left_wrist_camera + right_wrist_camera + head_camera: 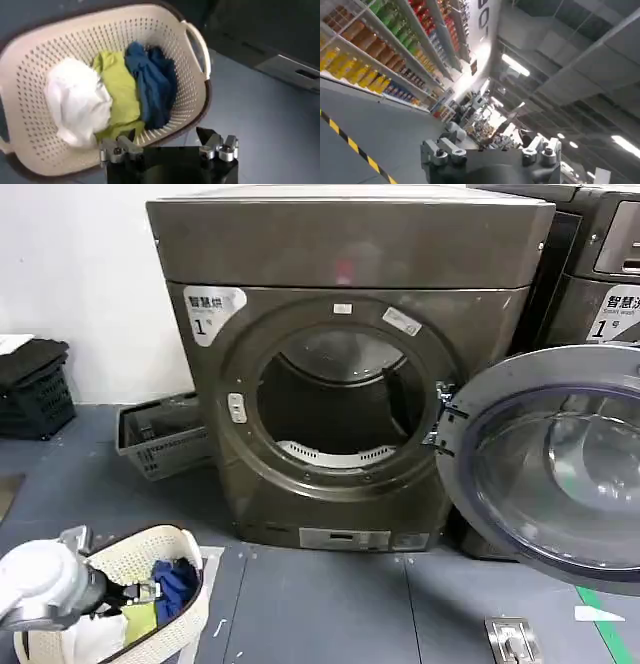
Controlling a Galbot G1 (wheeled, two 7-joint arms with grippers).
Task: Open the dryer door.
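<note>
I judge the opening step done, since the dryer door (548, 459) hangs swung wide to the right of the bare drum opening (335, 406), my left claw (169, 148) released above the laundry basket (30, 65) (my right claw (490, 152) released too, aimed away), so next comes only retreat.

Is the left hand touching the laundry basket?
Apart. In the left wrist view the left hand hangs open above the laundry basket, with the rim passing below it.
</note>
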